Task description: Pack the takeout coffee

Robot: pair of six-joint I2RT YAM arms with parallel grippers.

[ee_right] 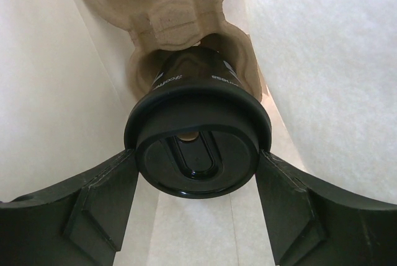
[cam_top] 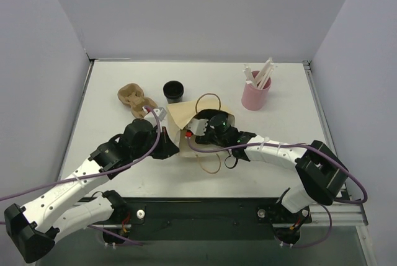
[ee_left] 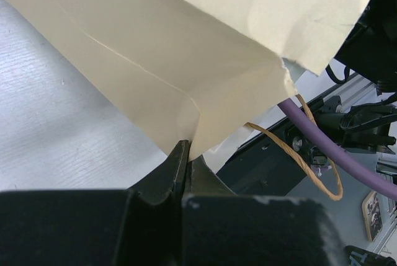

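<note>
A tan paper bag (cam_top: pixel 185 116) stands upright mid-table. My left gripper (cam_top: pixel 173 147) is shut on the bag's edge, the paper pinched between its fingertips (ee_left: pixel 188 153); the bag (ee_left: pixel 167 49) fills that view. My right gripper (cam_top: pixel 214 124) reaches into the bag's mouth. In the right wrist view it (ee_right: pixel 197 182) is opening around the lid of a black coffee cup (ee_right: pixel 197 148), a finger (ee_right: pixel 105 198) touching each side. The cup sits in a moulded cardboard carrier (ee_right: pixel 180 12) between the bag's walls. A second black cup (cam_top: pixel 173 90) stands behind the bag.
Another cardboard carrier (cam_top: pixel 133 98) lies left of the bag. A pink cup of white stirrers (cam_top: pixel 255 92) stands at the back right. One of the bag's twine handles (cam_top: pixel 209 162) loops in front, the other at the back. A purple cable (ee_left: pixel 335 148) runs near the left gripper.
</note>
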